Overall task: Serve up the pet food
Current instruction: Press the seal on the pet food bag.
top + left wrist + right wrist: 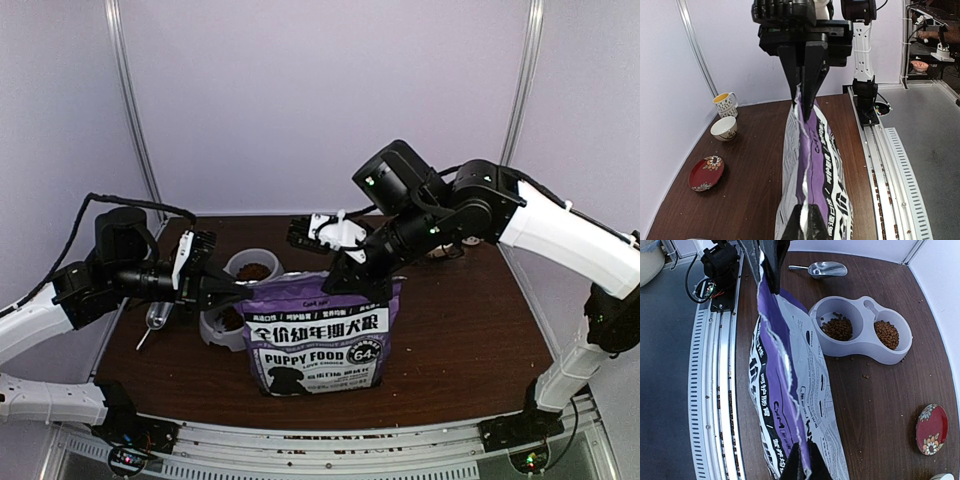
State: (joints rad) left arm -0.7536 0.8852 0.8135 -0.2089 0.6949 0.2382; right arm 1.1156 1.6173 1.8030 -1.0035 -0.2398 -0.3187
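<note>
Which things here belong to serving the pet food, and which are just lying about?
Job: pet food in the double bowl; purple puppy food bag, gripped by left gripper and right gripper; metal scoop.
Lying about: red plate; mug; patterned cup.

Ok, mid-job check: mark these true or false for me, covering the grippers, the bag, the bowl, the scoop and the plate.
1. The left gripper and the right gripper are both shut on the top edge of the purple bag. True.
2. The feeder bowl has two empty compartments. False: both hold kibble.
3. The metal scoop lies on the table, in neither gripper. True.
4. The red plate carries a heap of kibble. False: no food shows on it.
5. The bag lies flat on the table. False: it stands upright between the grippers.
</note>
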